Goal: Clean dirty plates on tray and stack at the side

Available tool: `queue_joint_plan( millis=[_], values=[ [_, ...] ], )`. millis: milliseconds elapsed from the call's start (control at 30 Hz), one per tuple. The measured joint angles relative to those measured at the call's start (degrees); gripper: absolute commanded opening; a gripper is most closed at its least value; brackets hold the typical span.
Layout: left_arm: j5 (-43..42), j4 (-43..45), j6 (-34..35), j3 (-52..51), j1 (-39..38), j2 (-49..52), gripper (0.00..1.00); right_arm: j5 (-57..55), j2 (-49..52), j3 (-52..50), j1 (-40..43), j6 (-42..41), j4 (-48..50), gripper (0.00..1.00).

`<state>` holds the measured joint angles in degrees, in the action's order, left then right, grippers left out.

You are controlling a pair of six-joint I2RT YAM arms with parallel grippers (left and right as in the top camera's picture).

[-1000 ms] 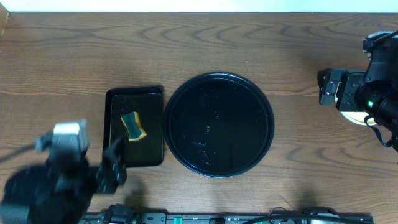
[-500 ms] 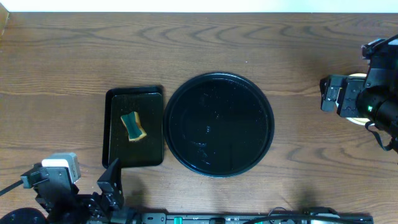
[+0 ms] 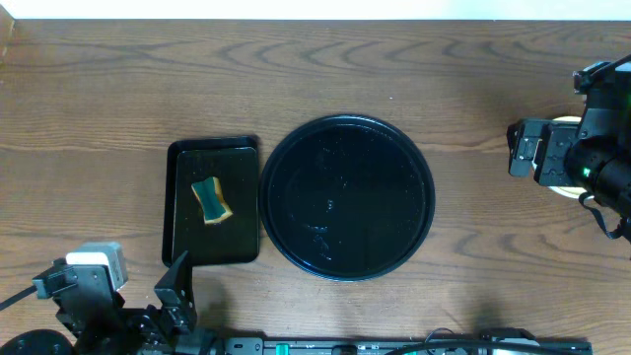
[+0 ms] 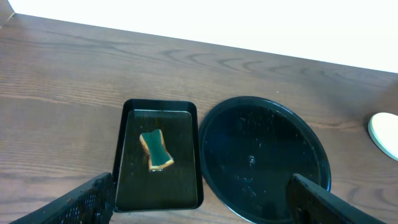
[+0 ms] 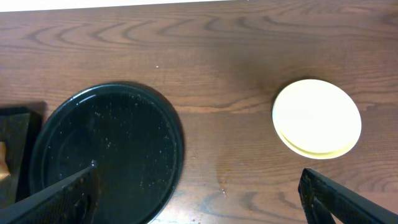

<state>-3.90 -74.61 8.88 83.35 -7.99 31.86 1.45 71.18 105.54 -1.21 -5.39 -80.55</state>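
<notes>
Yellow plates (image 5: 317, 117) show whole from the right wrist — overhead, mostly hidden.

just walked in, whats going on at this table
The large round glossy black tray holds no plates. A pale yellow plate tops what looks like a stack on the wooden table to its right, beneath the right arm. A green and yellow sponge lies in the small rectangular black tray. The left hand and right hand are open and hold nothing.

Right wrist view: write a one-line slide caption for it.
Plates stacked on the wooden table beside the empty black tray, framed by the open right gripper.
</notes>
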Motion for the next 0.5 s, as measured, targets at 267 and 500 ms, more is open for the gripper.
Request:
queue_joint_plan(
  millis=[267, 500],
  values=[
    [0.00, -0.02, 0.00, 0.00, 0.00, 0.00, 0.88, 0.00, 0.00, 0.00, 0.00, 0.00, -0.02, 0.99],
    [0.02, -1.25, -0.17, -0.07, 0.00, 0.00, 0.94, 0.00, 0.00, 0.00, 0.00, 0.00, 0.00, 0.99]
  ],
)
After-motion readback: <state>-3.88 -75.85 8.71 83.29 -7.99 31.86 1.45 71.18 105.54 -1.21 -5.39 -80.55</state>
